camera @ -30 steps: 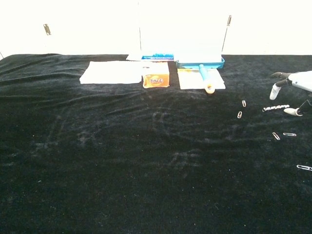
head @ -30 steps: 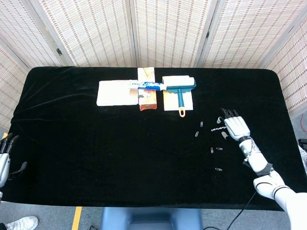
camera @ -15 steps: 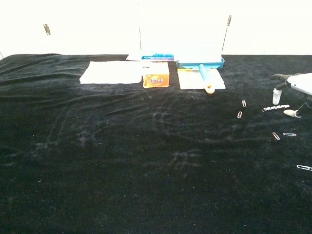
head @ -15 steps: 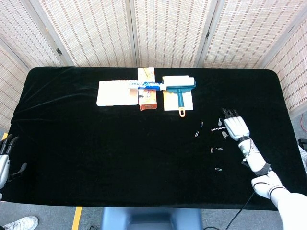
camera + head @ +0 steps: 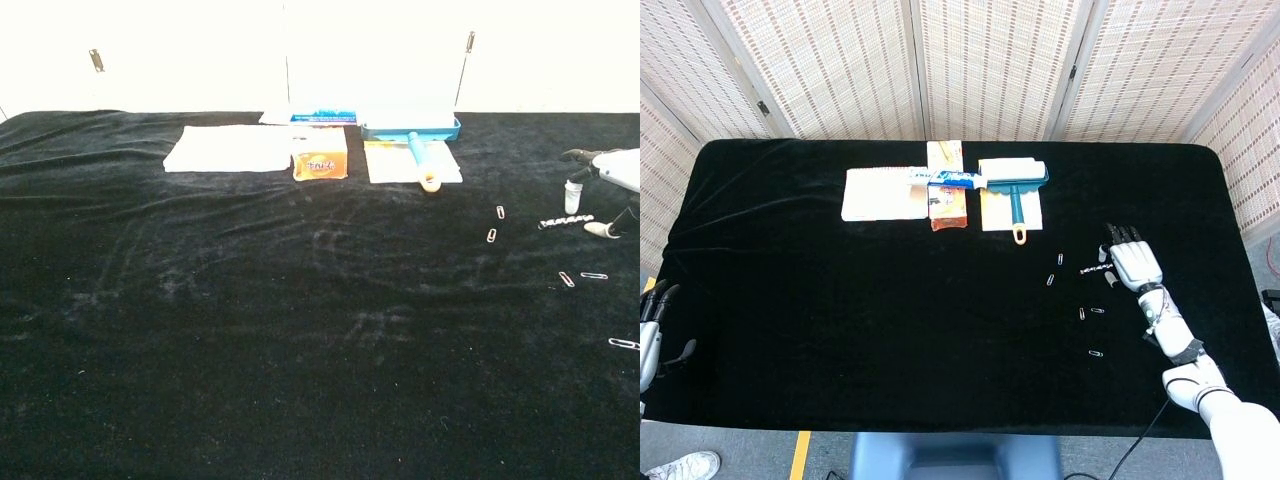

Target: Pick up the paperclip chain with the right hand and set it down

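The paperclip chain [image 5: 1097, 269] [image 5: 565, 222] is a short silvery string lying flat on the black cloth at the right of the table. My right hand [image 5: 1132, 264] [image 5: 611, 180] hovers just to its right, palm down, fingers apart. One fingertip [image 5: 572, 196] points down just behind the chain and the thumb tip [image 5: 601, 230] sits at its right end. Nothing is between the fingers. The chest view cuts the hand off at the frame's right edge. My left hand [image 5: 649, 331] hangs off the table's left front corner, fingers spread and holding nothing.
Loose paperclips lie around the chain [image 5: 1061, 258] [image 5: 1050, 279] [image 5: 1092, 311] [image 5: 1096, 353]. At the far middle are a white pad [image 5: 883, 193], an orange box [image 5: 948, 212] and a blue-handled brush [image 5: 1017, 190] on a white sheet. The table's right edge [image 5: 1238, 235] is close to my right hand.
My right hand has drifted slightly toward the far side and its fingertip has shifted a little beside the chain. The chain lies where it was. The left hand has barely moved.
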